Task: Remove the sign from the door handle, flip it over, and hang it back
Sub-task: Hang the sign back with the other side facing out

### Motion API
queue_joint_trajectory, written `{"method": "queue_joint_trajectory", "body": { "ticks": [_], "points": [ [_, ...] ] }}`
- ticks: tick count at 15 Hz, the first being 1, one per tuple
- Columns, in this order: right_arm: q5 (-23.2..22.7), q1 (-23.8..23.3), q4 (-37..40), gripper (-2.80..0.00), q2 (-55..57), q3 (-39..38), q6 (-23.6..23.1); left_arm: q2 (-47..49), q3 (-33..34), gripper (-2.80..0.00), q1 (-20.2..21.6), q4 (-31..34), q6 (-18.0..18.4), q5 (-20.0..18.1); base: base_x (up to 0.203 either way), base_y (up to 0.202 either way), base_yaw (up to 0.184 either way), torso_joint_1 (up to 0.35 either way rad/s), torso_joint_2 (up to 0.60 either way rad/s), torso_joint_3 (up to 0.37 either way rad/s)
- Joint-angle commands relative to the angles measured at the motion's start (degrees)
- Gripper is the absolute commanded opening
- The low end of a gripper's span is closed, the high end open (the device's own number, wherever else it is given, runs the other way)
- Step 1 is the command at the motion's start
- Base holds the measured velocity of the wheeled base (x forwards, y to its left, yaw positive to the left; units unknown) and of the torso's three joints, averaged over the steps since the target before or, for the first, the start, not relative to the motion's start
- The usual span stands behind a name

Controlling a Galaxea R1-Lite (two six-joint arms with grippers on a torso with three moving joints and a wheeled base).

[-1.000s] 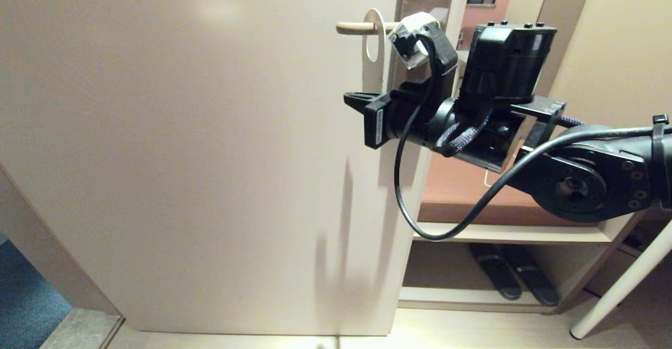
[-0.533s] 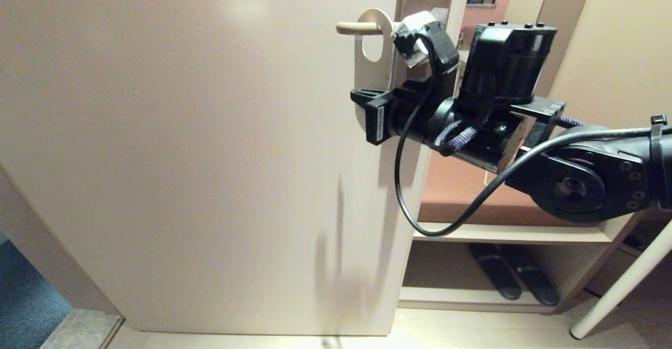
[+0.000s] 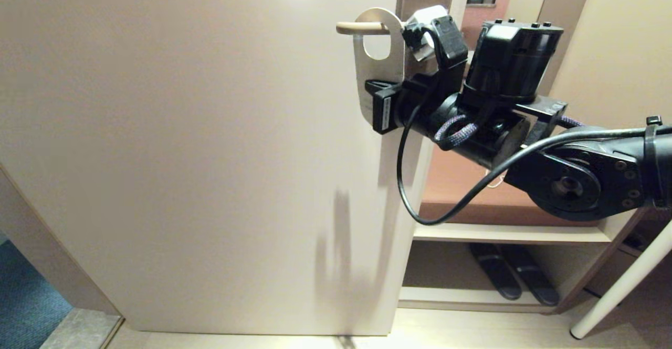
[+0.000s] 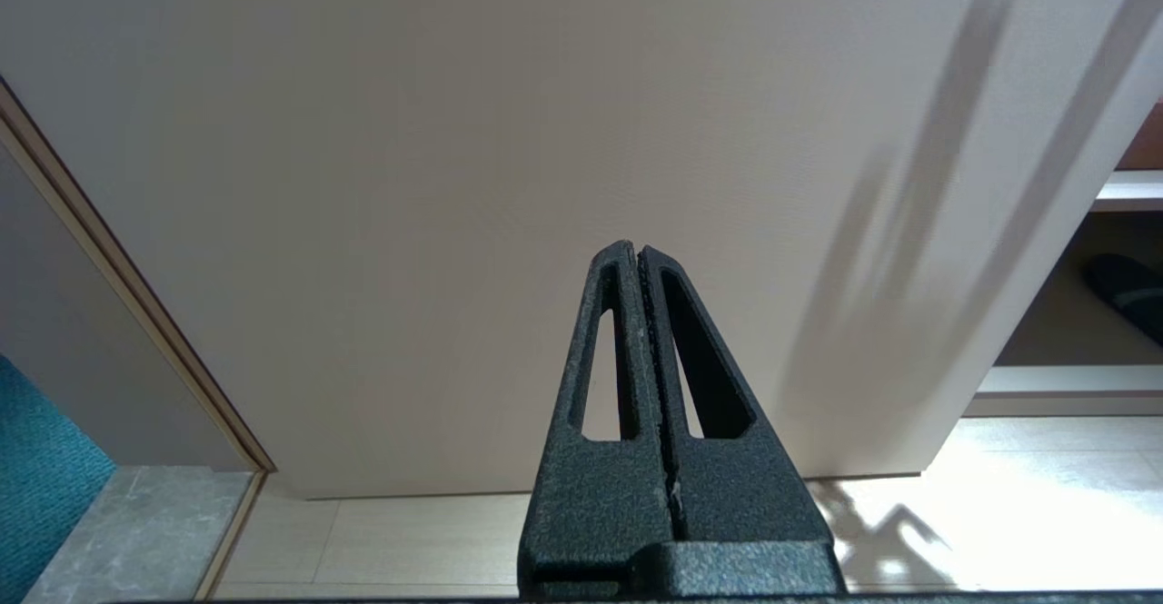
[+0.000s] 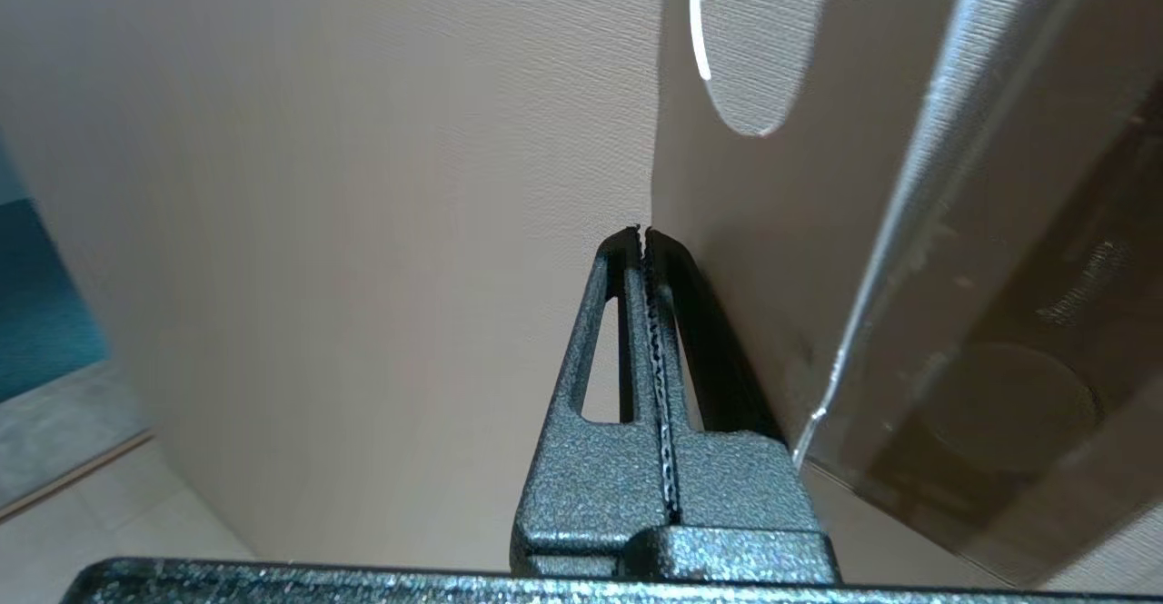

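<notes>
So the right gripper [image 3: 374, 108] is shut on nothing, pressing against the lower part of the thin pale card sign [image 3: 379, 71], whose oval hole sits above it, around the slim beige metal door handle [image 3: 361, 28]. Left gripper [image 4: 641, 254] is pressed together, holding nothing.

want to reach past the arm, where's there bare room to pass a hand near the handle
Free: the wide bare door face left of the door handle and below it. Crowded: right of the handle, where the right tool presses against the sign, the arm filling the door edge. The left tool stays low, shut.
</notes>
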State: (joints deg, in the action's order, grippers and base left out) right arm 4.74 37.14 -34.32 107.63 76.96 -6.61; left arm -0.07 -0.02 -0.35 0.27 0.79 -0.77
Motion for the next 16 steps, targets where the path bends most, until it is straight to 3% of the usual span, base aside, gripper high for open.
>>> {"method": "queue_joint_trajectory", "body": {
  "ticks": [1, 11, 16],
  "points": [
    [0.18, 0.03, -0.22, -2.80, 0.04, 0.03, -0.08, 0.07, 0.02, -2.80, 0.00, 0.00, 0.01, -0.02, 0.000, 0.000, 0.000, 0.000, 0.00, 0.000],
    [5.34, -0.69, -0.40, -2.80, -1.58, -0.12, -0.67, 0.07, -0.02, -2.80, 0.00, -0.05, 0.01, -0.02, 0.000, 0.000, 0.000, 0.000, 0.00, 0.000],
    [5.63, -2.75, -0.22, -2.80, -4.60, -2.79, -0.75, 0.07, 0.02, -2.80, 0.00, 0.00, 0.01, -0.02, 0.000, 0.000, 0.000, 0.000, 0.00, 0.000]
  ]
}}
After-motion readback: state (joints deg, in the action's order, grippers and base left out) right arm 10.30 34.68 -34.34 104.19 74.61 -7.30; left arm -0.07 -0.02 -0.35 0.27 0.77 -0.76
